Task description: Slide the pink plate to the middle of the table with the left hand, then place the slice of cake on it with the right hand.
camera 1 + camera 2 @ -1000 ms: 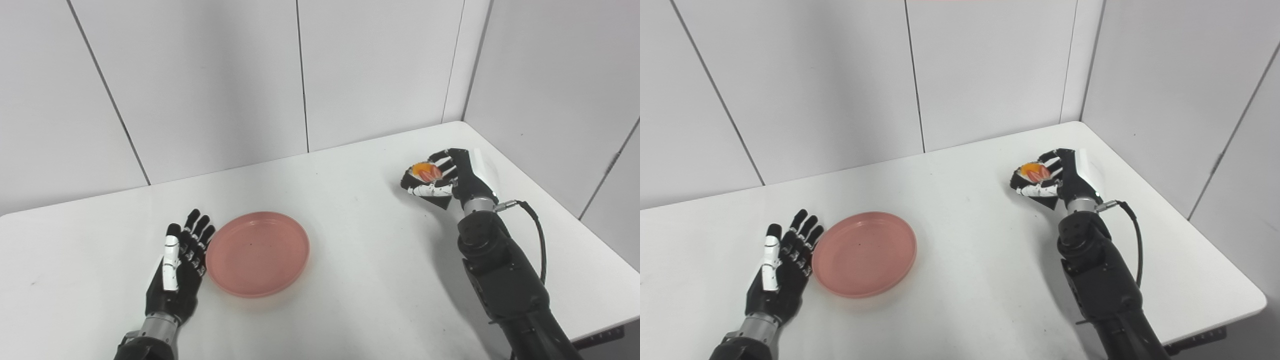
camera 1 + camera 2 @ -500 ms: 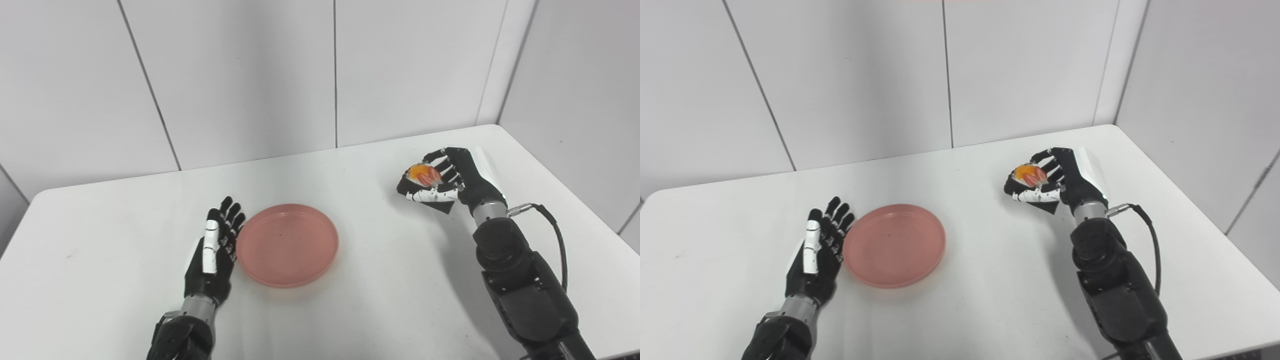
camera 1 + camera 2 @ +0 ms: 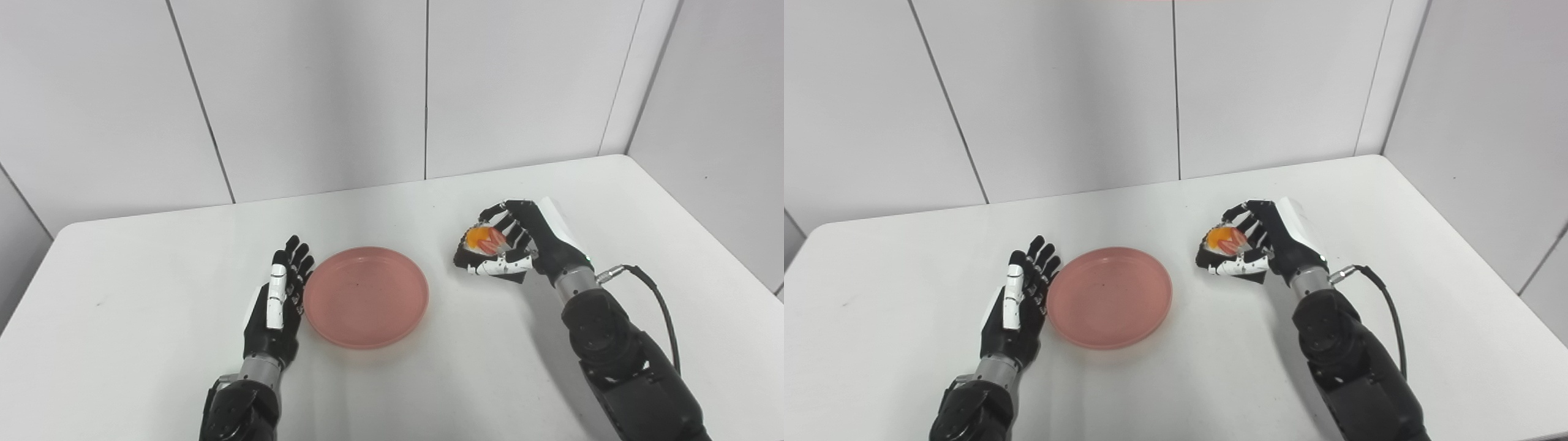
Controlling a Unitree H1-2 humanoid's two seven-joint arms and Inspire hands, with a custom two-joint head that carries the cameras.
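The pink plate [image 3: 365,296] lies flat near the middle of the white table [image 3: 122,343]. My left hand [image 3: 277,306] rests open, its straight fingers against the plate's left rim. My right hand [image 3: 520,245] is shut on the slice of cake [image 3: 484,240], whose orange and red topping shows between the fingers. The hand holds the slice above the table, a little to the right of the plate [image 3: 1110,296] and apart from it. The slice's lower part is hidden by the thumb and fingers.
White wall panels [image 3: 318,92] close off the table at the back and on the right. A black cable [image 3: 655,300] loops from my right wrist. The table's right edge [image 3: 704,233] runs well to the right of the right arm.
The camera has swung left, shifting the whole picture. My right hand has carried the cake left toward the plate and slightly lower. The left hand stays against the plate's rim.
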